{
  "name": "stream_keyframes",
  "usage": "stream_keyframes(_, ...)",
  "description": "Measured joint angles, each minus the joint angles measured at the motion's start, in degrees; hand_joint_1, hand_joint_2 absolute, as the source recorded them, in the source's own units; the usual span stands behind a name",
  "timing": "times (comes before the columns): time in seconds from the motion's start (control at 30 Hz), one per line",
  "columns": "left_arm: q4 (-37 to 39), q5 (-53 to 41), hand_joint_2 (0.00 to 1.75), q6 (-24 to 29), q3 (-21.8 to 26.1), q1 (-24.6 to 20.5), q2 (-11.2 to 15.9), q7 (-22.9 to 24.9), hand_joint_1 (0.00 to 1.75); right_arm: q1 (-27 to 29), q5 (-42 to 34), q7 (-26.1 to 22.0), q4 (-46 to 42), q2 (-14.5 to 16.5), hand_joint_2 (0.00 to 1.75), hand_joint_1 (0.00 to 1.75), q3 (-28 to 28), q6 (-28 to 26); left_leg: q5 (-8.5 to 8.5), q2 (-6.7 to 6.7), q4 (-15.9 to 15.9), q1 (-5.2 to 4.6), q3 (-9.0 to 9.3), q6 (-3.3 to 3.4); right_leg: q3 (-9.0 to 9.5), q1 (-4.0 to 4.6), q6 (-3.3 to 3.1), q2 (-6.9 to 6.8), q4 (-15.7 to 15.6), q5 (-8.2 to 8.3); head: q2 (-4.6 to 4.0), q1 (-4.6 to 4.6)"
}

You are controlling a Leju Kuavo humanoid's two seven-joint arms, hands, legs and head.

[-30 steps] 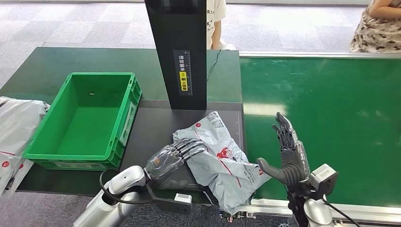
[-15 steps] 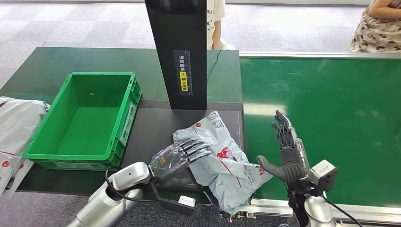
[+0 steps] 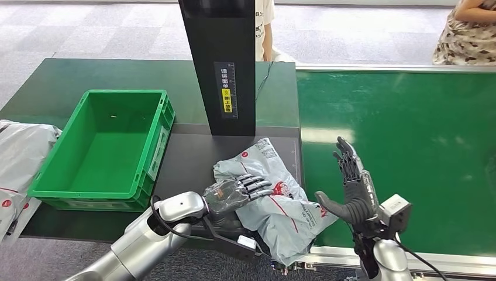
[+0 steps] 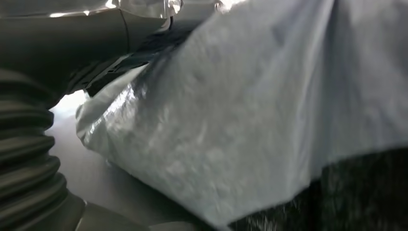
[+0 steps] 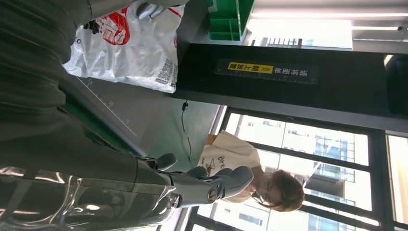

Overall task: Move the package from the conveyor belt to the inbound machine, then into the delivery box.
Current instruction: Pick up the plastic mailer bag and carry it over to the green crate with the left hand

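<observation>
While one crinkled grey plastic package (image 3: pixel 275 196) lies on the dark flat bed of the inbound machine (image 3: pixel 187 164), its near corner hangs past the front edge beside the conveyor belt (image 3: pixel 409 146). It is a soft mailer bag, glossy and wrinkled, printed with red marks and a small square code; the left wrist view shows its creased, shiny skin (image 4: pixel 250 120) close up, and the right wrist view shows the same bag (image 5: pixel 134 48) with its red print. The left hand (image 3: pixel 234 193) rests on the package's left side, its fingers laid flat across the top; whether they grip the plastic I cannot tell. The right hand (image 3: pixel 351 193) stands upright over the belt's near left corner, just beside the package, fingers apart and straight, thumb stuck out toward the bag, holding nothing. Its dark fingers (image 5: pixel 211 185) look smooth and glossy from the wrist camera.

One tall black rectangular column (image 3: pixel 221 64) rises from the back of the machine bed, carrying one label strip with a yellow patch. One delivery box (image 3: pixel 102 187), a green moulded plastic crate with ribbed walls and an open top, sits to the left of the bed. More grey mailer bags (image 3: pixel 20 158) lie at the far left, beside the crate. The belt is a wide, glossy green sheet with a pale metal rim. Two people (image 3: pixel 266 29) stand beyond the table, one behind the column and one at the far right corner.
</observation>
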Motion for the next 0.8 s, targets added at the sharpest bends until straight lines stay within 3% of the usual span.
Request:
stream_keyframes(0.1,2.7,0.4,1.75,-2.4,-1.0,-1.6,-0.7,1.1,0.00,-0.4,0.1,0.0,0.8,0.0,1.75,0.00,0.0,-0.3,0.00,-0.05,0.0,0.00,0.02,0.00,0.06,0.00,0.00,-0.05,0.0,0.00,0.00,0.01)
stream_keyframes(0.13,3.7,0.7,1.75,-3.1,-1.3,-2.2,-1.0,1.4,0.36,-0.5,0.1,0.0,1.1,0.1,1.75,0.00,0.0,-0.4,0.00,-0.08,0.0,0.00,0.05,0.00,0.10,0.00,0.01,-0.08,0.0,-0.01,0.00,0.01)
stream_keyframes(0.23,6.6,1.5,1.75,-4.4,-2.0,-3.6,-1.7,1.7,1.66,-0.6,0.2,-0.3,1.8,0.3,1.75,0.00,0.0,-0.6,0.00,-0.11,0.0,0.00,0.22,0.01,0.30,0.00,0.02,-0.11,0.0,-0.02,0.01,0.02)
stream_keyframes(0.27,7.5,1.8,1.75,-4.5,-2.2,-3.9,-1.8,1.7,1.75,-0.5,0.3,-0.4,1.9,0.4,1.75,0.00,0.0,-0.7,0.00,-0.11,0.0,0.00,0.28,0.01,0.36,0.00,0.02,-0.11,0.0,-0.02,0.01,0.01)
stream_keyframes(0.53,9.9,3.1,1.75,-1.2,-2.3,-4.1,-2.2,1.3,1.75,0.6,1.1,-0.6,2.0,0.9,1.75,0.00,-0.1,-1.1,0.02,-0.09,0.0,0.00,0.39,0.03,0.47,0.00,0.03,-0.10,0.0,0.02,0.00,0.01)
stream_keyframes(0.8,9.1,5.1,1.75,6.0,-1.9,-3.5,-2.0,-2.9,1.75,1.2,0.9,-0.7,1.5,0.9,1.75,0.00,-0.7,-1.0,0.02,-0.07,0.0,0.00,0.42,0.02,0.46,0.00,0.02,-0.06,0.0,0.02,0.01,0.01)
